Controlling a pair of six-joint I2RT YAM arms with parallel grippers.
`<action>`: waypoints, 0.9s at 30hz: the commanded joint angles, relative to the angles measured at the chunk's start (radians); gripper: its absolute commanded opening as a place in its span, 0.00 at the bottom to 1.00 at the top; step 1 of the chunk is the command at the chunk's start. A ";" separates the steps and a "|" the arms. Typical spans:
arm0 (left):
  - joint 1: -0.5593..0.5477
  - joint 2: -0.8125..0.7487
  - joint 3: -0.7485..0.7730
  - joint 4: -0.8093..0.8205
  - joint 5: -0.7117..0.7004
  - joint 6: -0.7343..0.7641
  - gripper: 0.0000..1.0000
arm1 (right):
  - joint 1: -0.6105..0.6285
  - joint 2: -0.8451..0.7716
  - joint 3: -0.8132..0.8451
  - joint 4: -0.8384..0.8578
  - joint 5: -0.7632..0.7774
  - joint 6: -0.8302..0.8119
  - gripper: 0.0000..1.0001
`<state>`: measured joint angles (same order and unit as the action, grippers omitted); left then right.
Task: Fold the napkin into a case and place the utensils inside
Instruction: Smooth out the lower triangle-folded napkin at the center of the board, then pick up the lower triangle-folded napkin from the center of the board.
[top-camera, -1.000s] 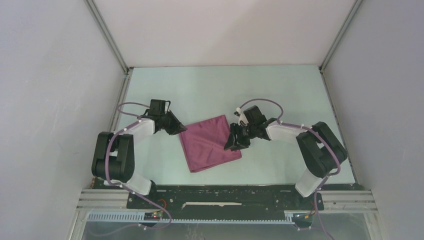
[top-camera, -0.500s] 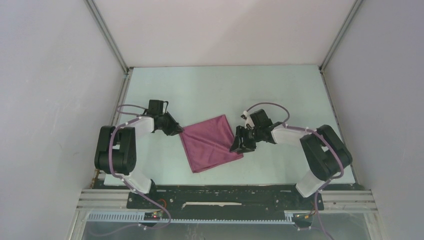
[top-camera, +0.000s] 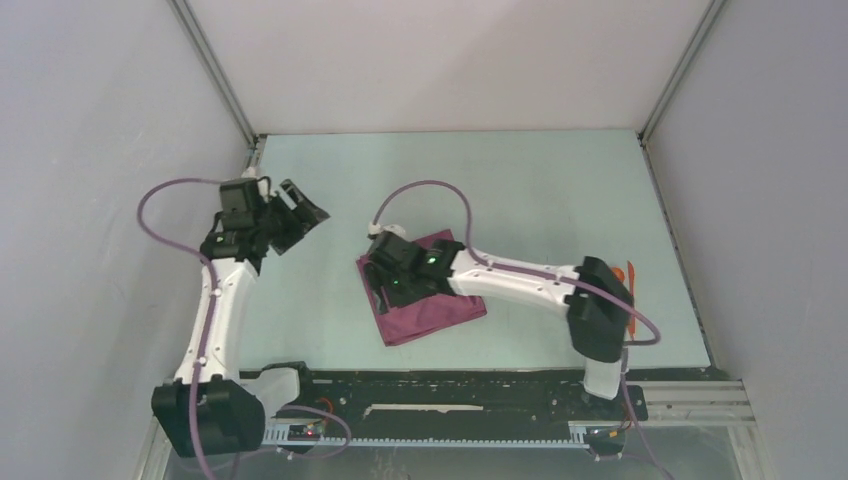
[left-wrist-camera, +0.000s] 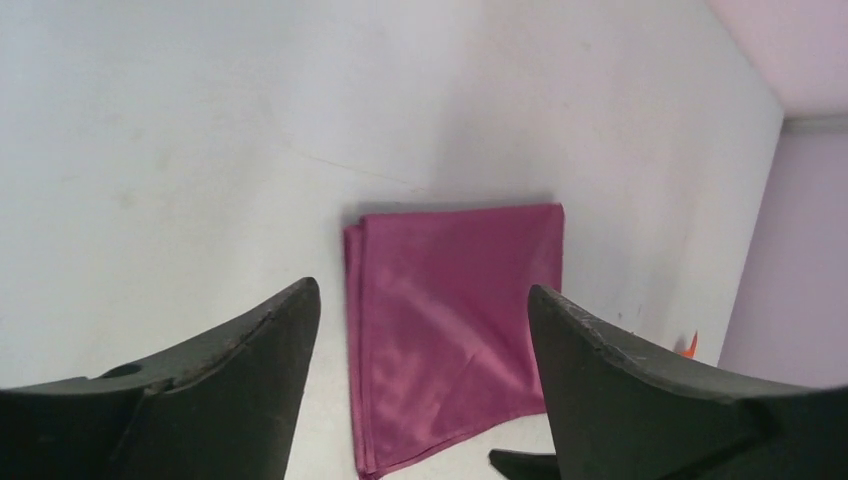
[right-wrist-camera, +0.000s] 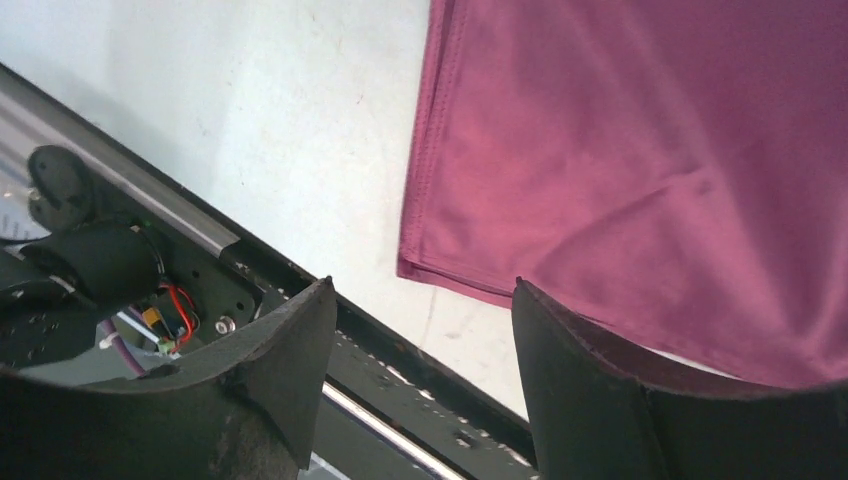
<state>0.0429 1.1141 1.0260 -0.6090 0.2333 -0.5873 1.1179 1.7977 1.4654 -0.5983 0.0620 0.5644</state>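
Where the overhead camera looks down on the pale green desk (top-camera: 520, 190), the napkin (top-camera: 445, 308) lies flat near the middle, a maroon folded patch set askew to the desk's edges. The right arm reaches across it from the right, and the right end effector (top-camera: 384, 290) hangs over the napkin's left part, hiding that side; from this height I cannot tell how far its fingers are spread. The left end effector (top-camera: 305, 205) is held near the left wall, well apart from the cloth, with its fingers spread and nothing between them. A sliver of orange, the utensils (top-camera: 628, 272), shows at the right side of the desk, mostly hidden behind the right arm's elbow.

From the left wrist, the left end effector (left-wrist-camera: 420, 292) stands wide open and empty, its two dark fingers (left-wrist-camera: 250, 370) framing the napkin (left-wrist-camera: 450, 320) on the desk beyond. The cloth shows layered edges along its left side. A small orange tip of the utensils (left-wrist-camera: 688, 345) peeks out at the right, beside the right-hand finger and apart from the cloth.

From the right wrist, the right end effector (right-wrist-camera: 422, 285) is likewise wide open and holds nothing. The napkin (right-wrist-camera: 640, 160) fills the upper right of this view, one corner of it lying between the fingertips (right-wrist-camera: 310, 340), with a doubled hem along its edge. Bare desk (right-wrist-camera: 250, 110) lies to the left, and a black rail (right-wrist-camera: 300, 310) with red wiring runs along the desk's edge below.
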 joint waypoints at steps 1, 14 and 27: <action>0.143 -0.064 -0.009 -0.115 0.056 -0.022 0.83 | 0.083 0.179 0.215 -0.318 0.102 0.159 0.72; 0.236 -0.123 -0.051 -0.038 0.118 -0.028 0.86 | 0.116 0.489 0.583 -0.529 0.057 0.154 0.61; 0.259 -0.125 -0.090 0.010 0.202 -0.048 0.86 | 0.095 0.583 0.661 -0.593 0.023 0.147 0.64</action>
<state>0.2863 0.9985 0.9291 -0.6441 0.3931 -0.6231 1.2228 2.3592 2.0903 -1.1419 0.0948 0.6975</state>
